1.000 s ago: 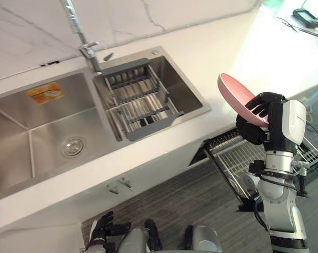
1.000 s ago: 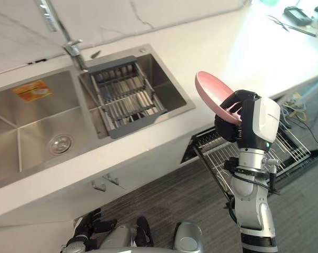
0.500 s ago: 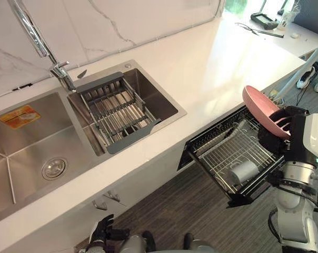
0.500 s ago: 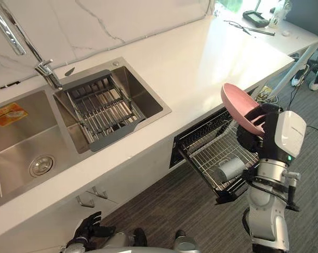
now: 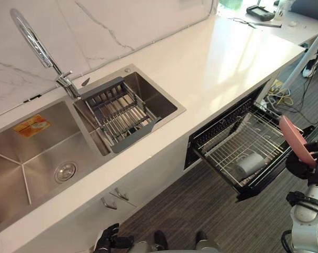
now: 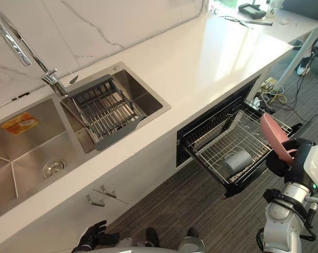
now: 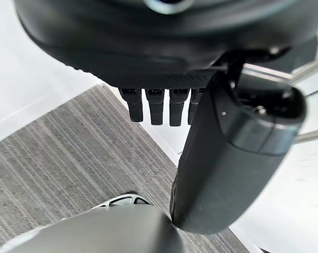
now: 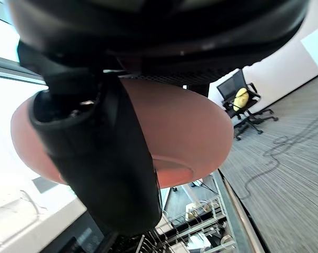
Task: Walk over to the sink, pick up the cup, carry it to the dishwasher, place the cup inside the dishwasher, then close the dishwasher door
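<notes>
the right hand (image 6: 288,162) holds a pink plate (image 6: 275,136), not a cup. the plate is held nearly upright in the air just past the right outer corner of the pulled-out rack (image 5: 228,138). a grey cup (image 5: 249,164) lies on its side in the rack near its front edge.

the plate looks stiff, light and smooth, so it would likely slip if the pinch loosens, and may chip if it knocks against the wires. the rim is the place to hold it. the wrist view shows the thumb across one face of the plate (image 8: 193,132), the fingers behind.

the right forearm reaches forward, roughly level, the hand turned toward the rack. the left hand (image 7: 155,104) hangs low by the cabinet front, fingers relaxed and holding nothing.
</notes>
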`<state>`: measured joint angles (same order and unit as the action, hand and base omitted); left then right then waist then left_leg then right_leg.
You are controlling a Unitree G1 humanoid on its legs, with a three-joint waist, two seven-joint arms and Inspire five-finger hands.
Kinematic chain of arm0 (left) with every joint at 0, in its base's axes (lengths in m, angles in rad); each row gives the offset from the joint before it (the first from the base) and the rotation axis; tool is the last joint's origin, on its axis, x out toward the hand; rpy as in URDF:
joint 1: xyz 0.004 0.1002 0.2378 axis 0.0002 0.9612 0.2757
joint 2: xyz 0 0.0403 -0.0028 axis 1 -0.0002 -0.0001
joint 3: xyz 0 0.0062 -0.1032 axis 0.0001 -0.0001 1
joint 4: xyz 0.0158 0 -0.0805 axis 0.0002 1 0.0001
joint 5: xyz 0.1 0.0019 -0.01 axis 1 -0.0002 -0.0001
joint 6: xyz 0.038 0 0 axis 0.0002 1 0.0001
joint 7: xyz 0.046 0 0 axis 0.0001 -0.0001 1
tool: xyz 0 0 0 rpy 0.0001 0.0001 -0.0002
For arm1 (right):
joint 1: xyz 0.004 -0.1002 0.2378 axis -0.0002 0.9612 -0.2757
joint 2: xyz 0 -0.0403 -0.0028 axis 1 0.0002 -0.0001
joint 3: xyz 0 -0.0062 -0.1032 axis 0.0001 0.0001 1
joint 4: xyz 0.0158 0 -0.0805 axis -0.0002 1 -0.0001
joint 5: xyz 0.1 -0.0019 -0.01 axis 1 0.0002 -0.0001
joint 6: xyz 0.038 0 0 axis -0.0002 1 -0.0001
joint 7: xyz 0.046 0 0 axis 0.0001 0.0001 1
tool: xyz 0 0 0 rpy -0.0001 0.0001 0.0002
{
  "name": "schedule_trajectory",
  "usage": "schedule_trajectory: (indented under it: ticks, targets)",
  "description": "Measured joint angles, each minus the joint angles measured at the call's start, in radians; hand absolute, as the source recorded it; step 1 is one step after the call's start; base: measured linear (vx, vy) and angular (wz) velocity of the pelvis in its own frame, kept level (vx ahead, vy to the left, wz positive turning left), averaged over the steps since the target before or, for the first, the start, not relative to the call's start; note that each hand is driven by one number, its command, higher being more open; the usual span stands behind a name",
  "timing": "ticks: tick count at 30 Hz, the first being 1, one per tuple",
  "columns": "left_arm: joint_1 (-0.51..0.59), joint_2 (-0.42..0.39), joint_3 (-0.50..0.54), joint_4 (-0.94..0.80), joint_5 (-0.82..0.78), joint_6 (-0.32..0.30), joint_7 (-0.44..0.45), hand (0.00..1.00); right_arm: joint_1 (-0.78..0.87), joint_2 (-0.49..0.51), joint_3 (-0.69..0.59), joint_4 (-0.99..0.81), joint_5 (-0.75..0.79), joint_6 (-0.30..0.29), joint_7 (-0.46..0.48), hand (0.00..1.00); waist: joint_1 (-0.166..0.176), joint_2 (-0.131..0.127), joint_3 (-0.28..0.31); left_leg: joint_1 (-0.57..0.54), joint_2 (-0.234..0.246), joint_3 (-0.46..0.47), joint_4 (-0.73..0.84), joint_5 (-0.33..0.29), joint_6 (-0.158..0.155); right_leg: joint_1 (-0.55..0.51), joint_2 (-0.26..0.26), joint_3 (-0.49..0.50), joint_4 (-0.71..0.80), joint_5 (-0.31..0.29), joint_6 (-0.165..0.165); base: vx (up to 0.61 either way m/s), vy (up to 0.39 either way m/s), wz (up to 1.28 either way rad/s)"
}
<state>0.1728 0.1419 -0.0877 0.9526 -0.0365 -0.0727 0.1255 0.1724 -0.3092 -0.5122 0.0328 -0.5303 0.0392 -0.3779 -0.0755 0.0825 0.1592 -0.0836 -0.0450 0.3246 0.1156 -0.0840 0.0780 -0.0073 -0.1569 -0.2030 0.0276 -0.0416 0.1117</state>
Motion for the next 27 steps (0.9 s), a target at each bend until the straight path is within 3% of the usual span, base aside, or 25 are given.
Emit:
schedule_trajectory:
  ticks: [4, 7, 14, 22, 27]
  targets:
    - [-0.007, -0.011, 0.003, -0.017, -0.002, -0.013, 0.0, 0.9, -0.054, -0.013, -0.001, 0.077, 0.031, 0.001, -0.001, 0.3, 0.001, 0.032, 0.041, -0.054, -0.002, -0.022, 0.003, 0.019, 0.001, -0.047, 0.001, -0.008, 0.005, 0.011, -0.002, 0.01, -0.021, 0.06]
    - [-0.017, -0.021, 0.003, -0.036, -0.003, -0.024, -0.001, 0.9, -0.131, -0.076, 0.0, 0.097, 0.036, -0.001, -0.018, 0.3, 0.002, 0.058, 0.076, -0.087, -0.002, -0.027, 0.018, 0.025, 0.002, -0.076, -0.001, -0.007, 0.021, 0.011, -0.002, 0.0, 0.0, 0.0]
    - [-0.046, -0.027, 0.003, -0.086, -0.024, -0.045, 0.005, 0.9, -0.303, -0.207, 0.051, 0.238, 0.037, -0.002, -0.02, 0.3, 0.008, 0.084, 0.169, -0.14, -0.001, -0.054, 0.028, 0.039, -0.004, -0.14, -0.004, -0.012, 0.064, 0.006, -0.008, -0.04, -0.008, 0.05]
    - [-0.073, -0.028, 0.003, -0.099, -0.046, -0.067, 0.006, 0.9, -0.448, -0.29, 0.156, 0.437, 0.097, -0.007, -0.009, 0.3, 0.011, 0.085, 0.224, -0.185, -0.008, -0.08, 0.033, 0.047, -0.016, -0.201, -0.016, -0.014, 0.116, -0.003, -0.01, -0.03, 0.011, 0.03]
    - [-0.079, -0.029, 0.002, -0.123, -0.064, -0.077, 0.006, 0.9, -0.552, -0.393, 0.239, 0.533, 0.118, -0.007, 0.001, 0.3, 0.009, 0.087, 0.264, -0.198, -0.016, -0.09, 0.034, 0.056, -0.016, -0.224, -0.022, -0.01, 0.138, -0.004, -0.01, -0.02, 0.012, 0.01]
